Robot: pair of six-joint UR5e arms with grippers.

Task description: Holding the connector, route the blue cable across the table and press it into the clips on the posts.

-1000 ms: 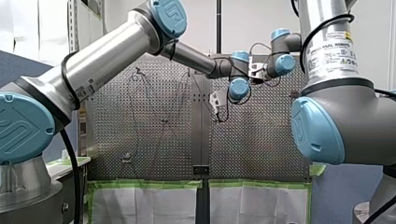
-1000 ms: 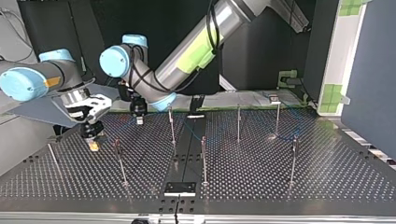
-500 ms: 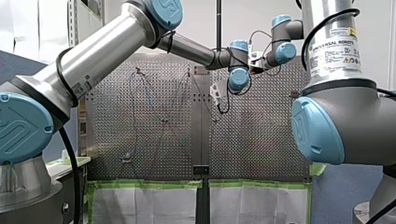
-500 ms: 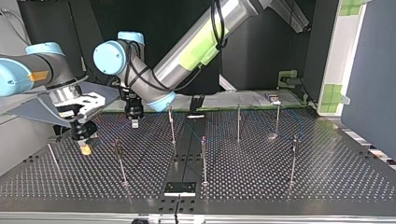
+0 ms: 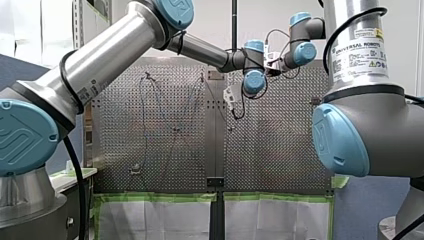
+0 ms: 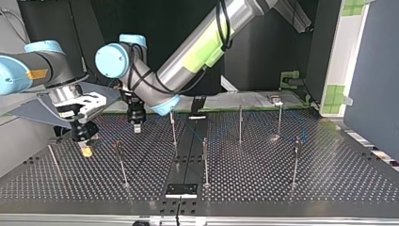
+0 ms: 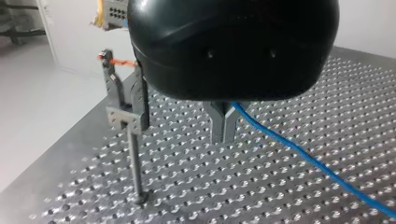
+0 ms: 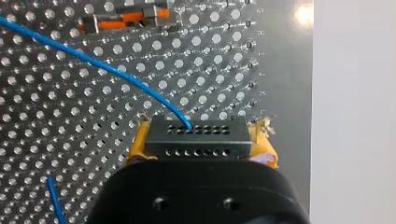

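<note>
**My left pincer** [image 7: 223,140]: the two metal fingers [image 7: 217,123] are pressed together on the blue cable [image 7: 317,163]. The cable leaves the pinch at the side of the fingers and runs away from the pincer, slanting over the perforated tabletop [image 7: 261,200]. The fingertips hang well above the tabletop, not touching it. Beside the pincer, apart from it, a thin post [image 7: 135,172] stands upright in the tabletop. It carries a grey clip [image 7: 125,107] with two upright prongs and an orange band across their tops. The cable runs off on the side of the pincer away from this post, well apart from the clip.

**My right pincer** [image 8: 201,144]: the yellow pads [image 8: 264,147] pinch a grey connector [image 8: 196,135] from both sides. The connector lies crosswise between them, two rows of small holes facing forward. The blue cable enters one hole of the upper row, near the middle, then curves ahead of the pincer and off to one side over the tabletop. Ahead of the pincer, past the cable's arc, a grey-and-orange clip [image 8: 126,18] is seen from above. A second short stretch of blue cable shows beside the pincer body.

In the top view the two pincers hang near each other but apart, with a further post [image 6: 121,162] near the right one.
</note>
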